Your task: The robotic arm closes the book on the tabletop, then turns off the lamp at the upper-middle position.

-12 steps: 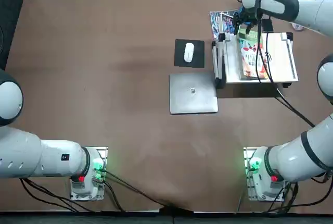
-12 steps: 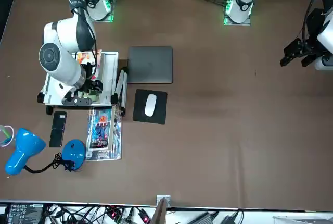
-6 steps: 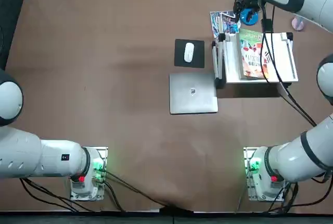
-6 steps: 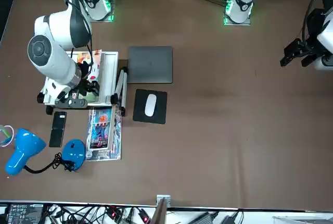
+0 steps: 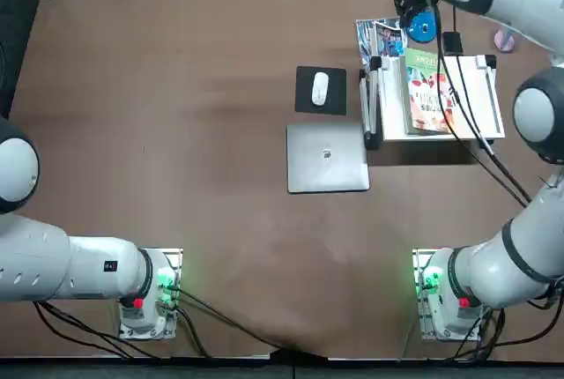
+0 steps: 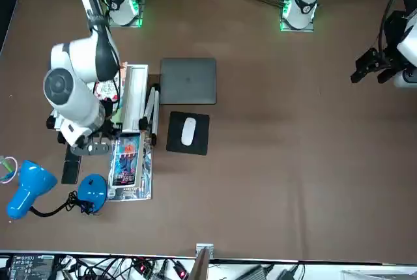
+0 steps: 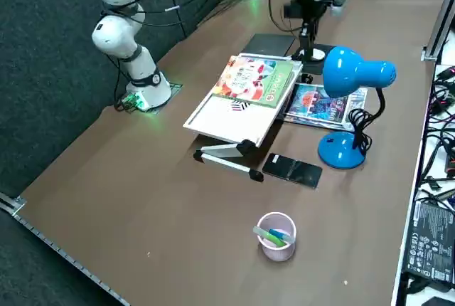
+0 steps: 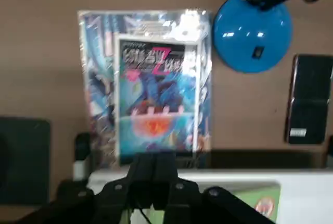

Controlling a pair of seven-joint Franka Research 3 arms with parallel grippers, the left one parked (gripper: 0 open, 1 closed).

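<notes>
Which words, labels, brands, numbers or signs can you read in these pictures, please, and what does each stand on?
"Z", large and pink, among other characters I cannot read reliably: on the magazine.
A logo, no readable word: on the laptop lid.
Cover lettering, too small to read: on the book.
White label, too blurred to read: on the phone.
Printed label, too small to read: on the black box by the table edge.

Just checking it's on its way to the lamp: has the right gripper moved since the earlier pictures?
Yes. In the front view, the right gripper has shifted off the stand, toward the phone.
</notes>
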